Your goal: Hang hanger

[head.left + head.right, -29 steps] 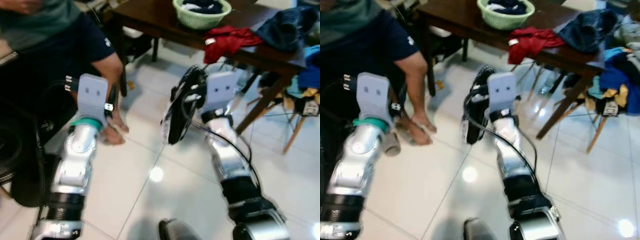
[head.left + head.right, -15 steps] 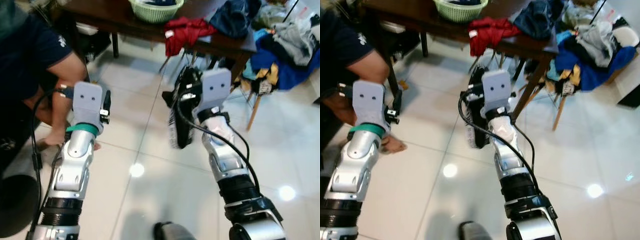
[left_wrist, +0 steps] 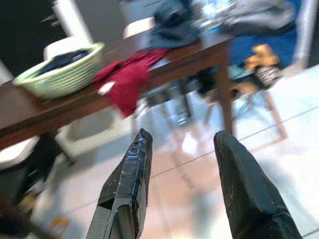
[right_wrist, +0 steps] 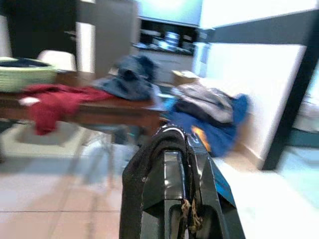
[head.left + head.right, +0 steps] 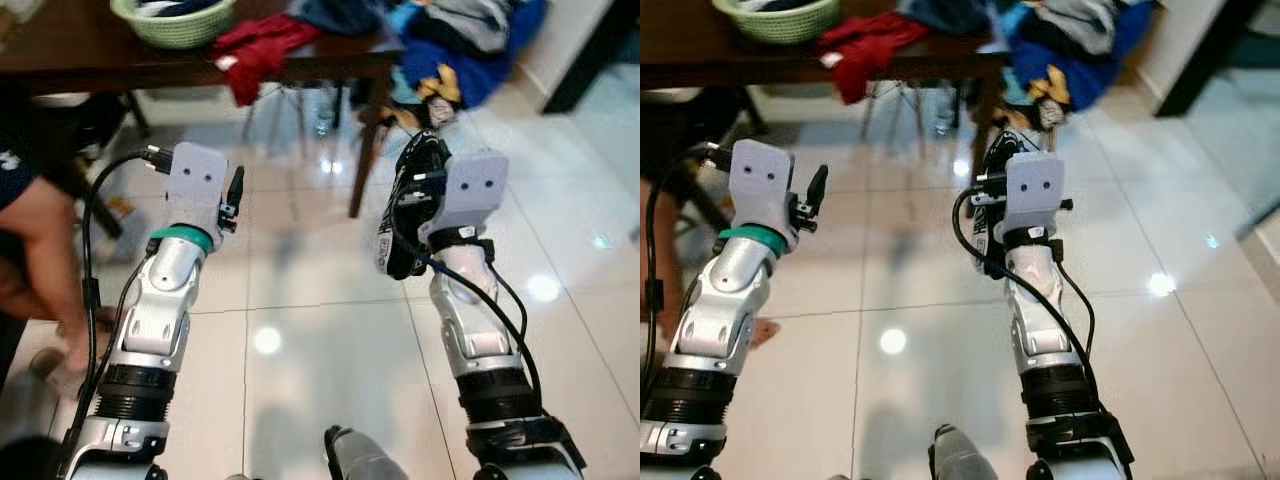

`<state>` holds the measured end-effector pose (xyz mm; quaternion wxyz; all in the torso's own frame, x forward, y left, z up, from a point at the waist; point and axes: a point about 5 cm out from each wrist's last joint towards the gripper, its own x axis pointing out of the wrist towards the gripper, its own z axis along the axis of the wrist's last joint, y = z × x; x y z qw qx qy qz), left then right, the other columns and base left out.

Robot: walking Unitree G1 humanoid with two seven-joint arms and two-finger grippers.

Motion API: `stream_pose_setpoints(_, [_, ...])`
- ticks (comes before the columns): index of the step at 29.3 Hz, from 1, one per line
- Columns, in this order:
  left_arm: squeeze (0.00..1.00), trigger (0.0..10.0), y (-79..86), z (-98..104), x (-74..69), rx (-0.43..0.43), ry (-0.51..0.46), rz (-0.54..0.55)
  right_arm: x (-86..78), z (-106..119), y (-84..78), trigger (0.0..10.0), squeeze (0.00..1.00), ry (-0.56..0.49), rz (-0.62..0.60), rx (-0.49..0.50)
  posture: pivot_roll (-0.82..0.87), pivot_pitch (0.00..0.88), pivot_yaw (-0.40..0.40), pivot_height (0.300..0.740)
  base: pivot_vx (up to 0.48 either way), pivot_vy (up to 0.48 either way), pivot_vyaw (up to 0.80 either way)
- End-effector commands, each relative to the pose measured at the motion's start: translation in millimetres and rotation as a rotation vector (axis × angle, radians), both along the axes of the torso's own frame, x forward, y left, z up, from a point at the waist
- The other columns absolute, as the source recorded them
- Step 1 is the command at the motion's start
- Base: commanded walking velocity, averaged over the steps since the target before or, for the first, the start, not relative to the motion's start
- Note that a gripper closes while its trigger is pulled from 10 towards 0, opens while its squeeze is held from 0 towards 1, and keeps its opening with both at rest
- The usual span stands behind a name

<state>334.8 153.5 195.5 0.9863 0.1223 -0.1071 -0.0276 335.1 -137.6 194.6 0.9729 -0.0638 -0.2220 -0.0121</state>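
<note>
Right gripper (image 5: 408, 215), frame center-right, pinching a black garment (image 5: 402, 235); hanger itself hard to make out, likely inside the cloth. Left gripper (image 3: 182, 149) spread, empty, center-left. Dark wooden table (image 5: 70, 45) across the top; green basket (image 5: 172, 18) upper left. Best to keep the grip firm, arm level, until a rail appears.

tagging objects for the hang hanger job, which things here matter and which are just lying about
Job in hand:
right hand, shut on a black item with a white label (whether it is the hanger cannot be told)
left hand, open, holding nothing

Lying about:
green basket
red garment
wooden table
clothes pile
person's arm
</note>
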Motion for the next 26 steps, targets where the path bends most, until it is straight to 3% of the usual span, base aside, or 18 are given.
stream_pose_setpoints(1, [0.0, 10.0, 4.6, -3.8, -2.1, 0.0, 0.015, 0.019, 0.6, 4.3, 3.9, 10.0, 0.0, -0.017, 0.012, 0.006, -0.1, 0.057, 0.074, 0.74, 0.0, 0.0, -0.8])
stream_pose_setpoints(13, [0.0, 10.0, 7.8, 6.0, -2.8, 0.009, -0.057, 0.067, 2.5, 14.8, 13.6, 10.0, 0.0, -0.06, 0.068, 0.015, -0.07, 0.046, 0.057, 0.74, 0.0, 0.0, -0.8])
stream_pose_setpoints(17, [0.0, 10.0, 7.9, 9.9, -2.4, -0.006, -0.09, 0.11, 2.3, 23.6, 33.4, 10.0, 0.0, -0.091, 0.216, -0.029, -0.06, 0.043, 0.039, 0.74, 0.458, 0.0, 0.0])
stream_pose_setpoints(26, [0.0, 10.0, 8.2, 11.9, -2.1, -0.013, -0.099, 0.122, 0.0, 23.1, 42.8, 10.0, 0.0, -0.097, 0.277, -0.029, -0.05, 0.037, 0.033, 0.74, 0.455, 0.0, 0.0])
